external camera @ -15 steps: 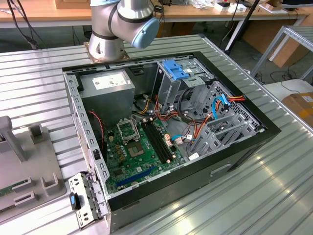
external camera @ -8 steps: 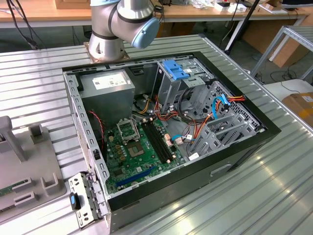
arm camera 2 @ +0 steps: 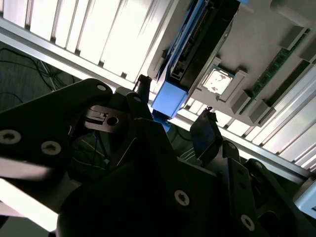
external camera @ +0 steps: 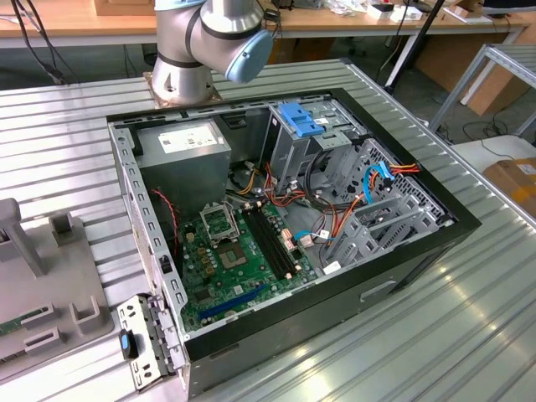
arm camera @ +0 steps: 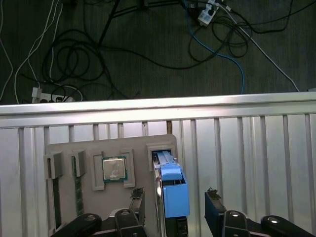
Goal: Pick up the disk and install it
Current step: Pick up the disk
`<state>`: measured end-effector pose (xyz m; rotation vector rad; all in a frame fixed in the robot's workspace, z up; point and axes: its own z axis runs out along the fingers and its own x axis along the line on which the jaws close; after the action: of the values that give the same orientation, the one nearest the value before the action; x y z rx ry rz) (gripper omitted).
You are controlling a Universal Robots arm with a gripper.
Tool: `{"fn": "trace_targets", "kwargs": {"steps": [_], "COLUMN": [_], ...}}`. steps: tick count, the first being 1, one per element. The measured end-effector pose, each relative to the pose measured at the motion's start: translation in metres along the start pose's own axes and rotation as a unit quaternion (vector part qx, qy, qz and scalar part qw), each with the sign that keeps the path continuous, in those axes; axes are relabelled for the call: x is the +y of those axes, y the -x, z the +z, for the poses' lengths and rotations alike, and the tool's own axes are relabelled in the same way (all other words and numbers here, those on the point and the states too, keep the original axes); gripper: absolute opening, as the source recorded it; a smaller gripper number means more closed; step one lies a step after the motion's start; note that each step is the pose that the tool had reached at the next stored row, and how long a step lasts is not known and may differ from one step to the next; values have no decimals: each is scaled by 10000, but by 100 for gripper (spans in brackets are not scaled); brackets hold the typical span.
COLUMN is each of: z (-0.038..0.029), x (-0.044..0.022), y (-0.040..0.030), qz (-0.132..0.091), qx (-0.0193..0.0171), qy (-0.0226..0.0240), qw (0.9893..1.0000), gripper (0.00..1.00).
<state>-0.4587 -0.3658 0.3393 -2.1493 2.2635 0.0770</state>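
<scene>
While the disk [arm camera: 169, 173] stands on edge in the grey fixture [arm camera: 74, 147], the gripper [arm camera: 175, 197] is spread apart astride its blue carrier [arm camera: 175, 183]. Rigid, dense, likely shock-sensitive: clamp the frame sides.

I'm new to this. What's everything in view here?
Grey metal hard disk in blue plastic frame: one, grey and blue, upright in a tray slot.
Grey parts tray: one, grey, on the table.
Square silver processor chip: one, silver, tray pocket beside the disk.
Open black computer case: one, black, on the table.
Grey power-supply box: one, grey, inside the case.
Green motherboard: one, green, case floor.
Ribbed metal table: one, silver, under everything.
Robot arm: one, silver and blue, beside the case.
Gripper: one, black, open, astride the disk.
</scene>
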Motion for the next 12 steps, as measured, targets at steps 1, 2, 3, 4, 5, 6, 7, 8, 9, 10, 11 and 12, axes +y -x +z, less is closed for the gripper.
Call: {"fn": "trace_targets", "kwargs": {"steps": [1,2,3,4,5,6,7,8,9,10,11,12], "z": [0,0,0,1,10,21,23,24,26,27,27,27], "x": [0,0,0,0,0,0,0,0,0,-1,-1,-1], "y": [0,0,0,0,0,-1,-1,-1,-1,-1,-1,-1], "qz": [0,0,0,0,0,0,0,0,0,0,0,0], "qx": [0,0,0,0,-8,-14,-14,-14,-14,-14,-14,-14], "qy": [1,1,1,1,-2,-1,1,2,0,0,0,0], "qw": [10000,10000,10000,10000,10000,10000,10000,10000,10000,10000,10000,10000], "gripper": [60,60,60,60,60,60,60,60,60,60,60,60]}}
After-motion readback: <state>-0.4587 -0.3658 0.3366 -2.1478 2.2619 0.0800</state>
